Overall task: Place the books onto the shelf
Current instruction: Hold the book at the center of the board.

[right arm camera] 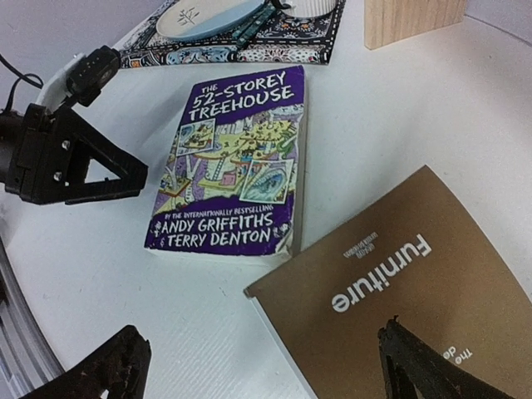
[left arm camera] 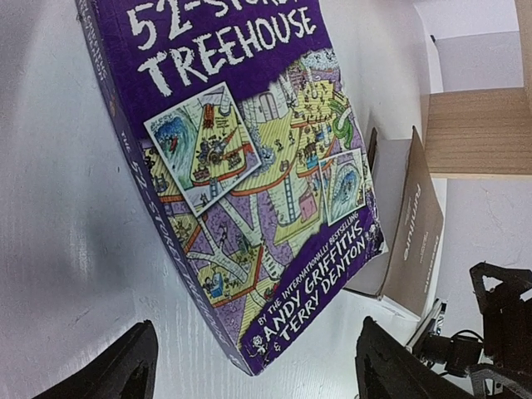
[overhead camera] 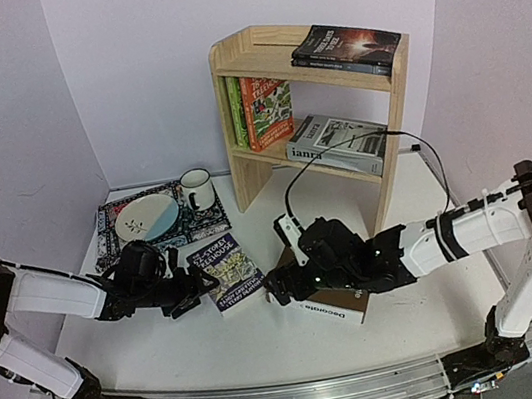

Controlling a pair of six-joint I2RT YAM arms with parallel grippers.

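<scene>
Five of the books are already on the shelf [overhead camera: 392, 129]: two dark books [overhead camera: 348, 47] lie flat on the top board, and the green and orange paperbacks [overhead camera: 262, 111] stand upright on the lower board with the grey book [overhead camera: 339, 145] lying beside them. Two are left on the desk [overhead camera: 170, 361]. The purple-blue Treehouse paperback [overhead camera: 229, 271] lies face up on the near side of the patterned mat [overhead camera: 115, 234], and the brown Decorate volume [overhead camera: 335, 312] is just to its right. Their corners may touch, but no view shows this clearly. The left claw [left arm camera: 258, 374] is spread wide and empty, low at the paperback's near end, with a finger on either side of its corner. The right claw [right arm camera: 266, 374] is equally wide and holds nothing, hovering over the brown volume. The step in hand looks like picking up the paperback. A thin book lying flat gives little to pinch, so the next move probably calls for working a finger under an edge, or for the right claw to brace the book, before lifting it to the shelf.
</scene>
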